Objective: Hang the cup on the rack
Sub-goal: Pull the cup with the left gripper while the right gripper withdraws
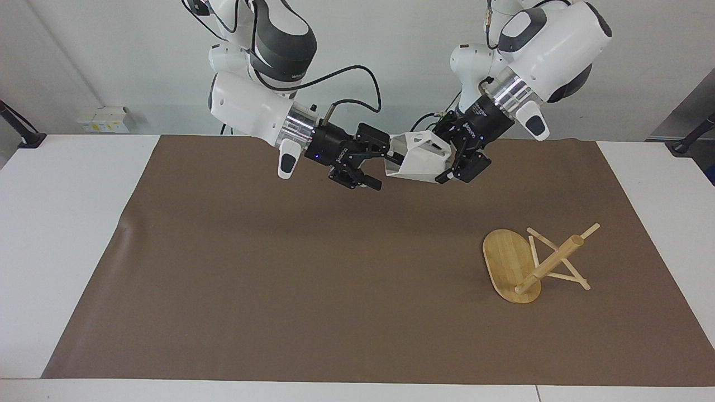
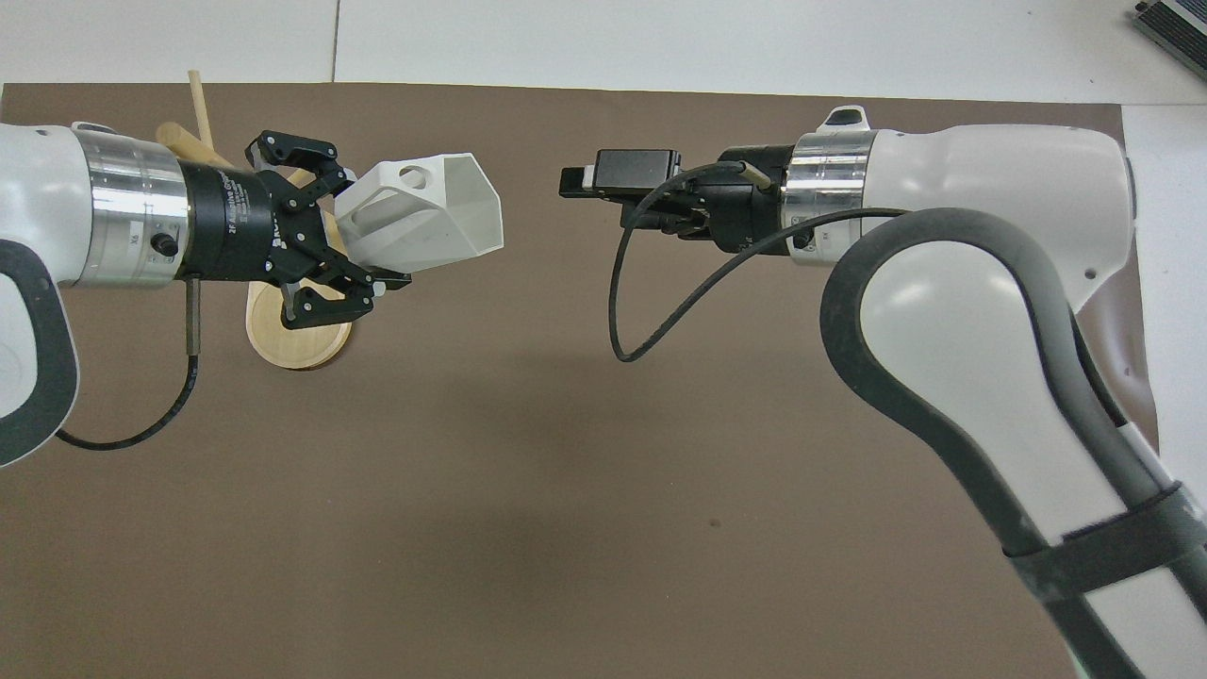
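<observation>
While the left gripper point(image 2: 377, 247) pinches the cup point(image 2: 429, 215), by the sides of its body, the right gripper point(image 2: 575, 181) stands spread.

A white table point(image 1: 67, 234) carries a wide brown mat point(image 1: 313, 279) with one corner near the wall point(image 1: 391, 61) slightly lifted. That plain pale wall rises just past the table's edge, where small white and yellow boxes point(image 1: 103, 119) sit

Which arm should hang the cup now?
Left. The left gripper holds the cup over the mat beside the rack, at its own end; the right gripper is open, clear of it.
</observation>
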Tool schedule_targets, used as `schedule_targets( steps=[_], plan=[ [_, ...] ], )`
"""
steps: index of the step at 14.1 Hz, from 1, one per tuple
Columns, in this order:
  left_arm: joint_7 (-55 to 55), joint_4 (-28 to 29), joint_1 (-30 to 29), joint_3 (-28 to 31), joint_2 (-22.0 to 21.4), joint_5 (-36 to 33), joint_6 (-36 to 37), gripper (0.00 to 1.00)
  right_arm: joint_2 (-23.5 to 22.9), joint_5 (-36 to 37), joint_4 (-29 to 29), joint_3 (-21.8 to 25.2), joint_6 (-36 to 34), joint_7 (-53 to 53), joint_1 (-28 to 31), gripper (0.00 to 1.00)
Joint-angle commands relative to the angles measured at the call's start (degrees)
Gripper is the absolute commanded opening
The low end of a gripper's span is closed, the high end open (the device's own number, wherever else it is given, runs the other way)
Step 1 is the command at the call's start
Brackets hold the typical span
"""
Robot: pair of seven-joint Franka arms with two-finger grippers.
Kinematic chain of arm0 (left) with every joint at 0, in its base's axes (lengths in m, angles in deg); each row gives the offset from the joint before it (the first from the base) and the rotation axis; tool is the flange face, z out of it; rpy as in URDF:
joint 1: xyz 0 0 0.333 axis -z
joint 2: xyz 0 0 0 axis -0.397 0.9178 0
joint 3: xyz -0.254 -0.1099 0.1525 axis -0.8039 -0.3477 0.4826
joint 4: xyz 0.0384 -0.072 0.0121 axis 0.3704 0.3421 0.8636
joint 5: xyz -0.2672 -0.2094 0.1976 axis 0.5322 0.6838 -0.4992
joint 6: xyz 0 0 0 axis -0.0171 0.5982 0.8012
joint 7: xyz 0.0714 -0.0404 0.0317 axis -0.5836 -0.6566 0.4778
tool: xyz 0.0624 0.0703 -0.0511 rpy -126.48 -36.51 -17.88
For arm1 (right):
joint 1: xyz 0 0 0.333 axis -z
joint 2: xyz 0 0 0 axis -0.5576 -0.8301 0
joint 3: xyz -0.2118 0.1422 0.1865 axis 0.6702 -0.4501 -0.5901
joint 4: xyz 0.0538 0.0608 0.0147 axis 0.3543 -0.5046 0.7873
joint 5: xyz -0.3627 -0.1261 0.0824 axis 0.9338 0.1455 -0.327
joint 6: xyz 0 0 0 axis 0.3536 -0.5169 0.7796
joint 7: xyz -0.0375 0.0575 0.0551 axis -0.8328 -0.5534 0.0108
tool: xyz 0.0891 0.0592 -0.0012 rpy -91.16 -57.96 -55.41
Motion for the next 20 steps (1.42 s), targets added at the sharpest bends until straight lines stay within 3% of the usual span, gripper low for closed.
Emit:
schedule_targets(
  steps=[1,5,7,11,17,20],
  plan=[
    [-1.19,4.90,-2.50,-0.07,-3.66,1.12,0.24,0.00,-0.14,12.73,-0.67,-0.35,0.79,-0.40,1.88,1.00],
    [-12.23,7.10,-2.59,0.02,-4.62,-0.19,-0.03,0.00,-0.14,32.95,-0.75,-0.35,-1.22,-0.05,5.30,1.00],
    [-19.87,7.28,-1.98,-0.07,-4.63,-5.18,0.59,0.00,-0.06,39.21,-0.67,-0.26,-5.34,-0.14,6.98,1.00],
    [-24.74,7.28,-2.06,-0.16,-4.54,-5.65,0.68,0.00,0.56,57.84,-0.49,0.00,-14.83,-0.75,10.05,1.00],
    [-24.23,7.11,-2.41,-0.16,-4.45,-5.83,0.50,0.00,2.93,60.77,-0.14,1.14,-25.65,-0.84,16.12,1.00],
    [-11.68,7.10,-3.38,-0.15,-4.45,-5.65,0.15,0.00,5.21,60.69,0.39,3.60,-29.61,-0.67,16.21,1.00]
  ],
)
